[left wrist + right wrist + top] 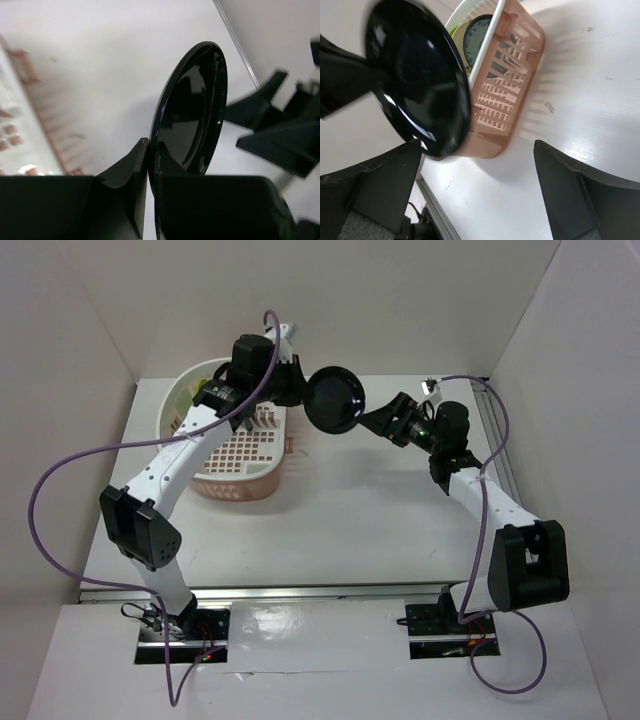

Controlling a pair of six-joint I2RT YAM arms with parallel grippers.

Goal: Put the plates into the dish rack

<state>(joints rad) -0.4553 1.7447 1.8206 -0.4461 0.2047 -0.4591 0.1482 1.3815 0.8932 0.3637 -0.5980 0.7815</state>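
Note:
The glossy black plate (335, 400) hangs in the air face up, just right of the pale pink dish rack (240, 455). My left gripper (297, 390) is shut on its rim (192, 110), a finger on each face. My right gripper (368, 420) is open at the plate's opposite edge; in the right wrist view the plate (415, 80) sits close to my left finger (395, 170) and my jaws stand wide apart. The blue-patterned plate (481, 37) stands in the rack (507, 90) in front of a lime green edge (454, 31) and a cream rim (470, 10).
White walls enclose the table at the back and on both sides. A metal rail (300, 592) runs along the near edge. The left arm's purple cable (60, 475) loops over the left side. The rack's front part shows bare lattice (245, 445).

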